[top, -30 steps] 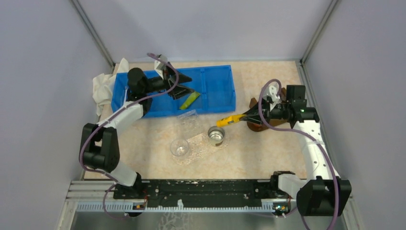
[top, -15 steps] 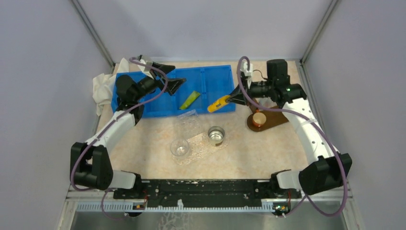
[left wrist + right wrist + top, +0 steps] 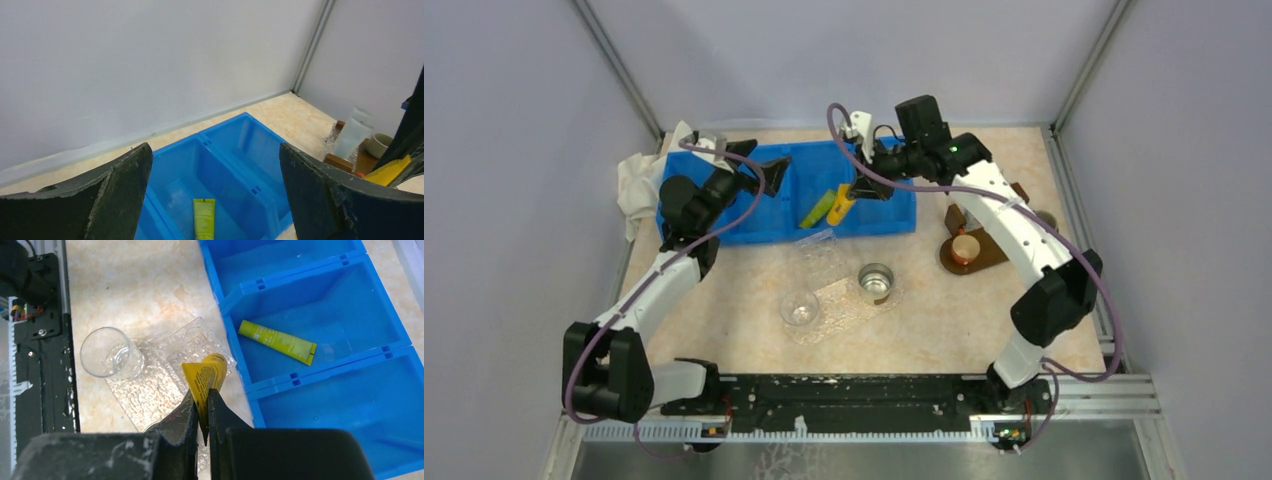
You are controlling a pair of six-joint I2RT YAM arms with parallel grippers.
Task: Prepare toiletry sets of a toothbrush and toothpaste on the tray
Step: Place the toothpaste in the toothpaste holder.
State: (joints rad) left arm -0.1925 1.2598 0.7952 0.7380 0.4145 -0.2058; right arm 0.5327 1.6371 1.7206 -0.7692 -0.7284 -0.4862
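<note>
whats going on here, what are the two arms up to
Two robot arms are sorting toiletries. The right pincer is shut on a small yellow toothpaste tube, held over the blue divided plastic bin in the top view. A yellow-green toothpaste tube lies in the bin's middle compartment. The left pincer hangs wide open and empty above the bin's left end. Nothing from the task sits on the clear crinkled plastic tray yet.

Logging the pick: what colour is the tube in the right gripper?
The tube in the right gripper is yellow with dark print; clearest in right wrist view.
</note>
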